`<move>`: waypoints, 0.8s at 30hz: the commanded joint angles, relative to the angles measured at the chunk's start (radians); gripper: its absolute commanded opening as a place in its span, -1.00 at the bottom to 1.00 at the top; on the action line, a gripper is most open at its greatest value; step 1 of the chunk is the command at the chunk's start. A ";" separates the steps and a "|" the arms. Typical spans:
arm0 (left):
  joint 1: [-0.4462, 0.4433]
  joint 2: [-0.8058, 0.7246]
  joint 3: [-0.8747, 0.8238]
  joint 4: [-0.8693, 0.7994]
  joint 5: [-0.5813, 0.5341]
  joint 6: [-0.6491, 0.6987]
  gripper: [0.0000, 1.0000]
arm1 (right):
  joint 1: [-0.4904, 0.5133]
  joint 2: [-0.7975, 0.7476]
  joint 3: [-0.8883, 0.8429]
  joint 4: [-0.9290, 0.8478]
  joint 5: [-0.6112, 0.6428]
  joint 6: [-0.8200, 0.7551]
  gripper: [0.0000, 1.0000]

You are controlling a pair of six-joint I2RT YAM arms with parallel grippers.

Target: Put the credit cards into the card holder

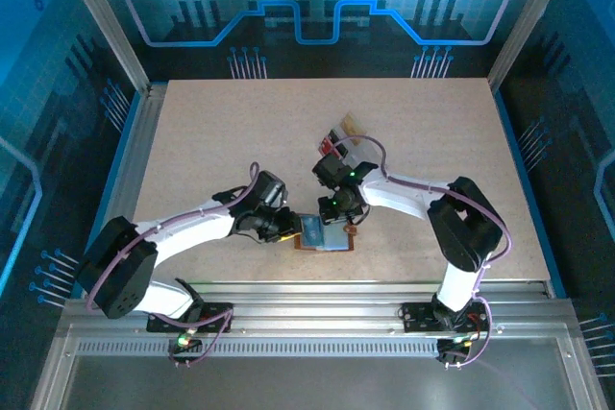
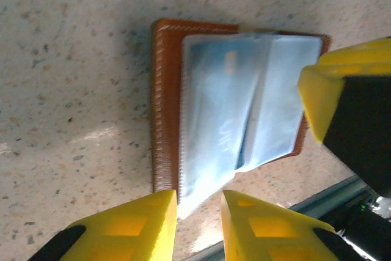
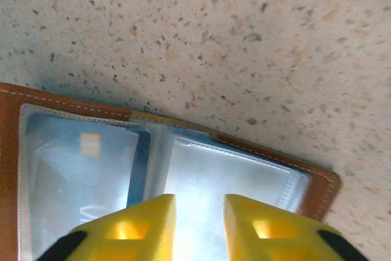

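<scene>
The card holder [image 1: 350, 238] lies open on the table near the front edge, brown leather [image 2: 164, 102] with clear pockets. A blue credit card [image 2: 214, 108] sits inside its left pocket [image 3: 79, 169]. My left gripper [image 2: 198, 197] is at the holder's left edge [image 1: 291, 228]. Its jaws stand a little apart, with the corner of a clear pocket between them, against one finger. My right gripper [image 3: 200, 203] hovers over the right pocket [image 1: 336, 218], open with nothing between its fingers. One of the right gripper's fingers [image 2: 348, 108] shows in the left wrist view.
A small heap of red, tan and dark cards [image 1: 342, 136] lies behind the right arm, mid-table. The metal rail [image 1: 365, 290] runs along the near edge, just in front of the holder [image 2: 330, 191]. Bare tabletop stretches to the left and back.
</scene>
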 commanded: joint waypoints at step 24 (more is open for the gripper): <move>0.022 0.248 0.099 -0.028 0.001 0.171 -0.70 | 0.021 0.070 0.010 -0.074 0.082 -0.083 -0.30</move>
